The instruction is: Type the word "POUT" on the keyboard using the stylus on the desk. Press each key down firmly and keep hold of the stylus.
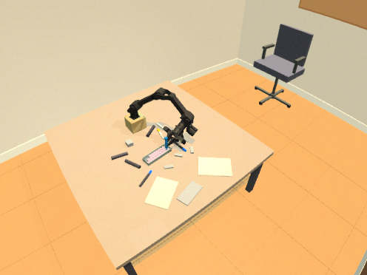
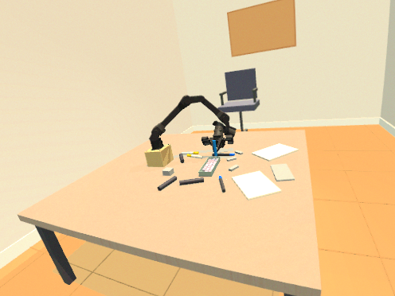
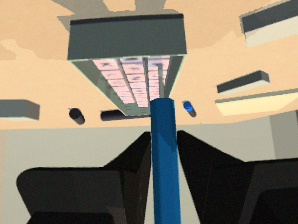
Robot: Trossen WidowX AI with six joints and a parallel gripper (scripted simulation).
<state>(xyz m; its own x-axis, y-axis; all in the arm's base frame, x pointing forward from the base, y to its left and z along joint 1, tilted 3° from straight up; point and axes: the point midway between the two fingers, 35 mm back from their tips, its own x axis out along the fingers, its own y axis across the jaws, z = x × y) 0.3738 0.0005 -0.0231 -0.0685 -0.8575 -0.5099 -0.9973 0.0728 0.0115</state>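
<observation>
The keyboard (image 1: 157, 154) (image 2: 209, 165) (image 3: 127, 40) lies on the desk with rows of pink keys on a grey-green case. The gripper (image 3: 164, 134) is shut on the blue stylus (image 1: 166, 143) (image 2: 214, 148) (image 3: 164, 165), which stands roughly upright between the fingertips. The stylus's thin grey tip shows over the key column at the right side in the wrist view, near the keyboard end closest to the gripper. The key letters there are too blurred to read, and whether the tip touches a key cannot be told.
A blue-tipped dark pen (image 1: 146, 178) (image 2: 222, 184) and dark sticks (image 1: 119, 155) (image 1: 132, 163) lie around the keyboard. Small grey blocks (image 1: 169, 167) (image 1: 178, 155) lie beside it. Two pale sheets (image 1: 214, 166) (image 1: 161, 192) and a grey slab (image 1: 189, 193) lie farther off. The arm stands on a wooden block (image 1: 135, 123).
</observation>
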